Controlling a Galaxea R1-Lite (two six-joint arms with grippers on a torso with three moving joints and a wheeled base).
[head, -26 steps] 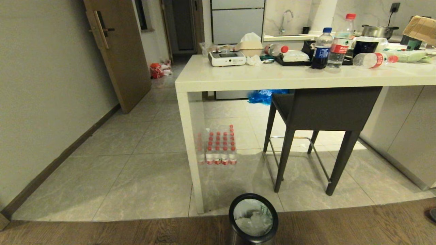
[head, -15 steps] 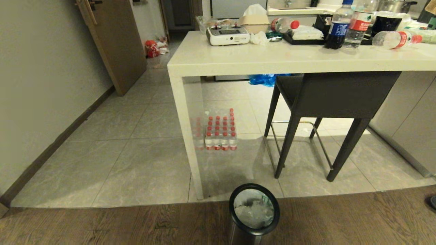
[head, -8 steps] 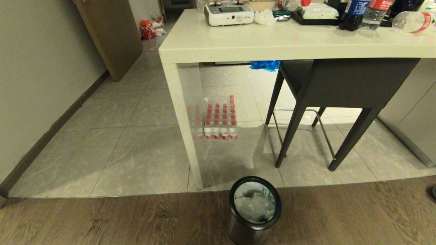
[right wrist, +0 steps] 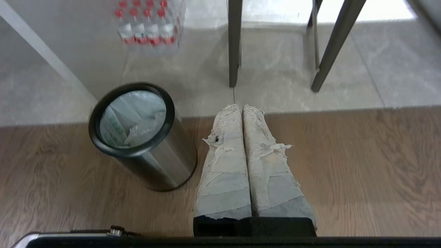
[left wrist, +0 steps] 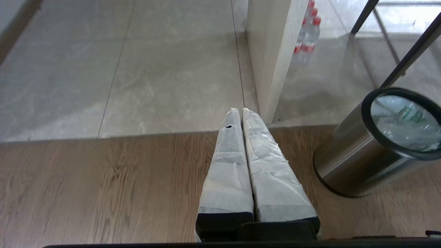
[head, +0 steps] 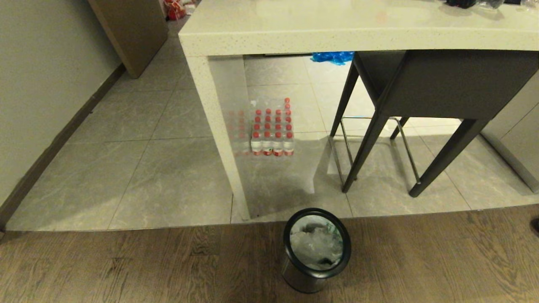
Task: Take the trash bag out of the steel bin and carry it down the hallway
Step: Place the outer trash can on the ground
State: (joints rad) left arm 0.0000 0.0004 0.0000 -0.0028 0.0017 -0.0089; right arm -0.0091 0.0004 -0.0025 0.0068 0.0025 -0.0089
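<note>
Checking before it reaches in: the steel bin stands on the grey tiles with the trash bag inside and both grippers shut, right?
Not quite: the steel bin stands on the wood floor, as the head view shows. The trash bag is inside; left gripper and right gripper are shut.

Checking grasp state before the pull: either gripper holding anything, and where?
Nothing held. Left gripper and right gripper are both shut on nothing above the wood floor; the trash bag sits untouched inside the steel bin.

A home kitchen-dining corner — beyond the closed left gripper (left wrist: pixel 240 111) stand a pale stone-topped table (head: pixel 294 29), a dark stool (head: pixel 421 84) and shrink-wrapped water bottles (head: pixel 271 134) on grey tiles.
</note>
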